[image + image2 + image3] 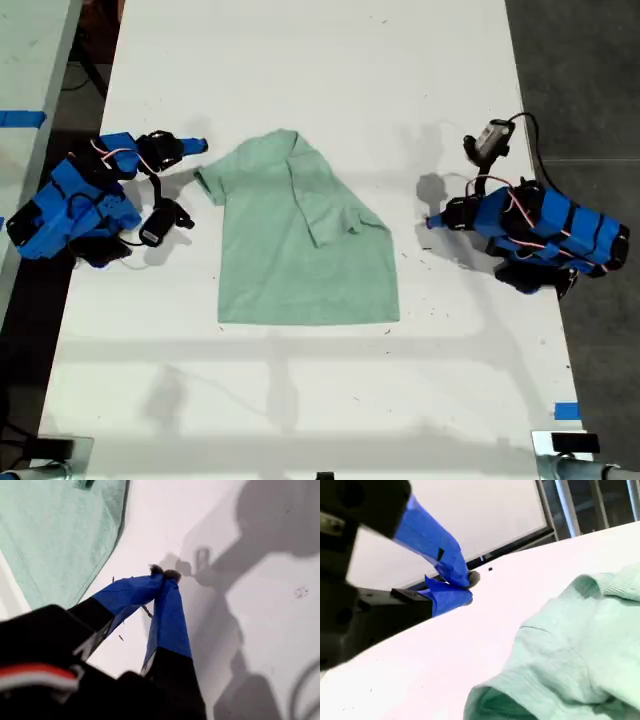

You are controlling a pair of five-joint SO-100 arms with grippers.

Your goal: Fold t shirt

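Observation:
The pale mint-green t shirt [300, 240] lies flat in the middle of the white table [320, 60], with one sleeve folded in over its body. The other sleeve [208, 180] sticks out toward the exterior view's left. My second gripper [197, 147] is shut and holds nothing, just off that sleeve. In the second wrist view its blue tips [465, 587] are together above the table, with the sleeve opening [495, 702] close by. My first gripper [432, 222], at the exterior view's right, is shut on nothing and apart from the t shirt. Its closed tips [165, 573] hover over bare table beside the t shirt's edge [60, 535].
Dark floor borders the table at the exterior view's right. A second surface with blue tape [20, 118] stands at the exterior view's left. A blue tape mark [566, 410] sits near the table's front right corner. Metal bars [565, 505] rise beyond the table edge.

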